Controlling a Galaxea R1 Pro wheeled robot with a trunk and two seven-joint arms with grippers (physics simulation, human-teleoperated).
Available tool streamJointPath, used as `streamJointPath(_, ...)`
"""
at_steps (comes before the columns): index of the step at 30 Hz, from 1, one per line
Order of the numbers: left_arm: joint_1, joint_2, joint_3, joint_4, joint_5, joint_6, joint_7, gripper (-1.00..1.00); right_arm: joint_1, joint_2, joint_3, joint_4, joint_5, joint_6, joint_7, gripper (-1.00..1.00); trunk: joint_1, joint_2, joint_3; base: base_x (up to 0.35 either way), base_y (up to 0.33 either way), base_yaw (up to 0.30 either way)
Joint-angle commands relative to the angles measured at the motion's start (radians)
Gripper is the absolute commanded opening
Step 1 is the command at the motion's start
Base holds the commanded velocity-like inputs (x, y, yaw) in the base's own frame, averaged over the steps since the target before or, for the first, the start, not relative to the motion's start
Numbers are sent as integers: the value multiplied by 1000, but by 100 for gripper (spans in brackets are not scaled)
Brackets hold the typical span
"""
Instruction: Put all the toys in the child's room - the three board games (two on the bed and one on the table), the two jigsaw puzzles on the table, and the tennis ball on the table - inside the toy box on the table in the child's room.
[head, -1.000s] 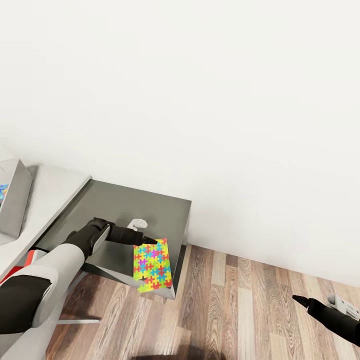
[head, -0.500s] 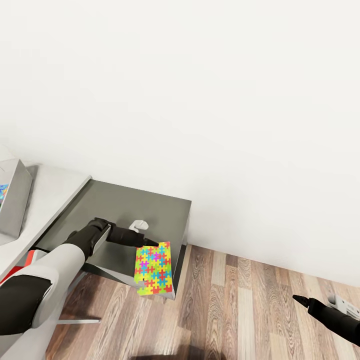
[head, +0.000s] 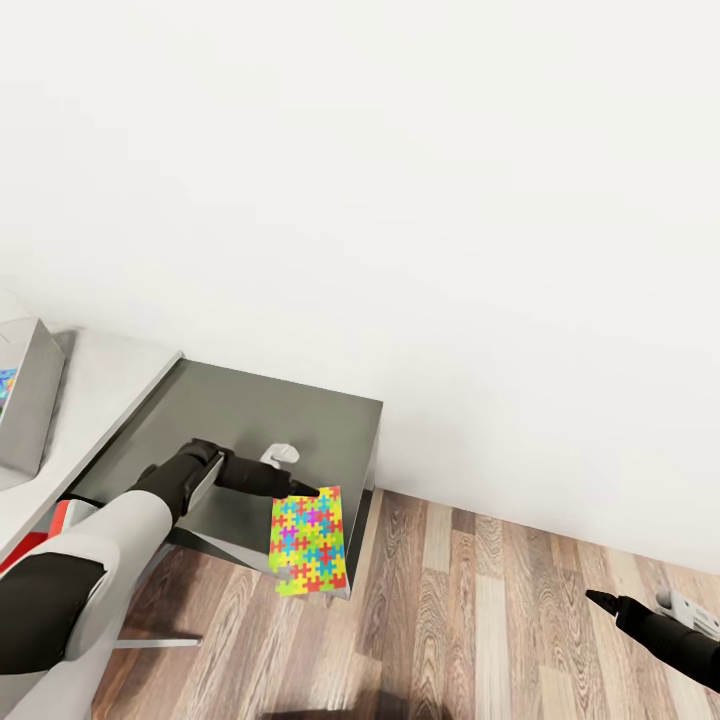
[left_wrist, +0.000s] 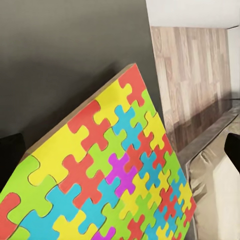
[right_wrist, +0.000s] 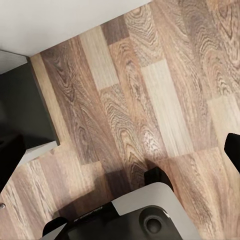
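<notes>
Dk grey cabinet (head: 270, 420): multicolour jigsaw puzzle (head: 310, 540)

One multicoloured jigsaw puzzle (head: 309, 540) slab hangs tilted at the dark cabinet's (head: 260, 420) front corner.

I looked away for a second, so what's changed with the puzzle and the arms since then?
The left gripper has carried the jigsaw puzzle slightly down and right in the head view, at the dark grey cabinet's front corner. The right gripper and toy box haven't moved.

No text, label, brand or number can be read on anything in these views.
</notes>
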Motion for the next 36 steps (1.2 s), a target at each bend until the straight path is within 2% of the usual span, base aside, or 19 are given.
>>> streamJointPath(1,0,0,-2,-1,0,8,-3,100,-1,0,-2,-1,5,6,7,100,1,-2,-2,0,0,0)
streamJointPath(32,7,0,-2,-7,0,-2,-47,100,-1,-1,-2,-1,5,6,7,100,1,-2,-2,0,0,0)
streamJointPath(36,7,0,-23,-12,-1,0,-82,100,-1,-1,-2,-1,5,6,7,100,1,-2,-2,0,0,0)
